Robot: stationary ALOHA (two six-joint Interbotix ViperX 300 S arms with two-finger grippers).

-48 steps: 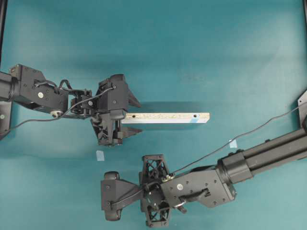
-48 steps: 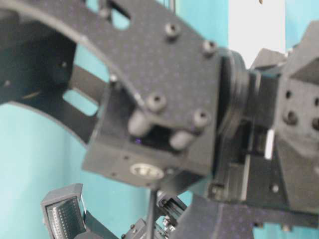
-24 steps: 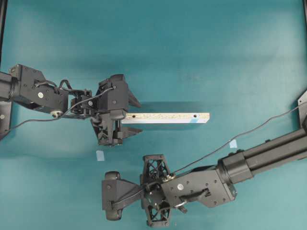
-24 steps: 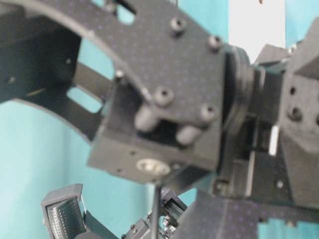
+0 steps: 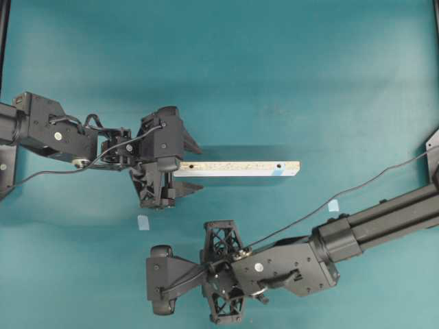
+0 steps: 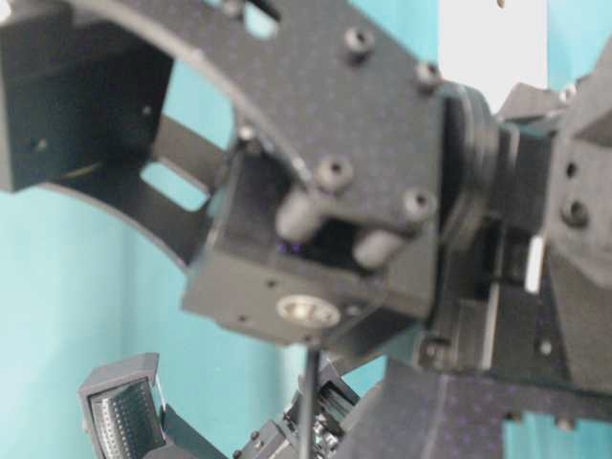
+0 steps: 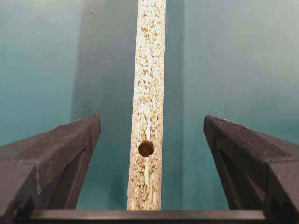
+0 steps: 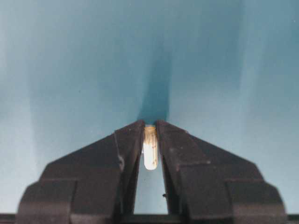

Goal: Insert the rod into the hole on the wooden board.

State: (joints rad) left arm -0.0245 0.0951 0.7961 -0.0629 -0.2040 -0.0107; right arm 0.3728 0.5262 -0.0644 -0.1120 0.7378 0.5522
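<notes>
Wooden board (image 5: 236, 168): speckled particleboard strip, lying flat mid-table, running left to right. One dark hole (image 5: 278, 166) near its right end beside a pale blue patch; a second, plain hole at the left end.

Left gripper (image 5: 184, 166): jaws spread wide, straddling the board's left end without touching it; unmoved over the last second.

Right gripper (image 8: 150, 130): at the near side of the table, well apart from the board. Its fingers have just drawn together and now pinch the rod (image 8: 150, 150), a short pale dowel standing between the tips.

Status, as judged: pickup looks complete; lift, carry to the blue-marked hole and insertion remain.

Blue tape squares on the table: two.
</notes>
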